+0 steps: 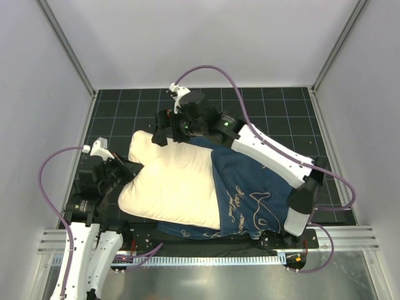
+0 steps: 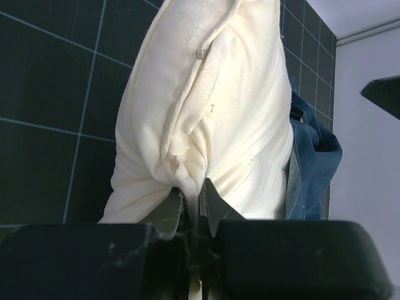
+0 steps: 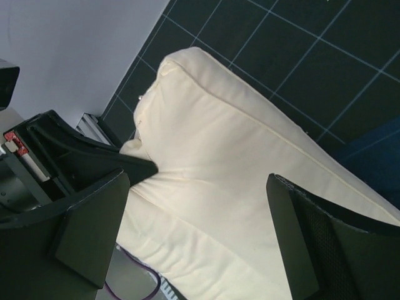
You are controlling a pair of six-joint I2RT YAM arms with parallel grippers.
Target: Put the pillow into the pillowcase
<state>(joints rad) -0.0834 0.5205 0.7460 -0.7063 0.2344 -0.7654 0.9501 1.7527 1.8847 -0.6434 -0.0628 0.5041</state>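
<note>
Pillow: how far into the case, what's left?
Done: the right end of the pillow sits inside the pillowcase, whose opening lies about midway across it. In hand: the left gripper is shut on a pinch of the pillow's bare left edge; the right gripper is open above the far corner, holding nothing. Left: the bare left half must go in.

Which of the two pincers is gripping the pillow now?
The left pincer: its jaws are shut on a fold of the pillow. The right pincer stands wide open, holding nothing.
</note>
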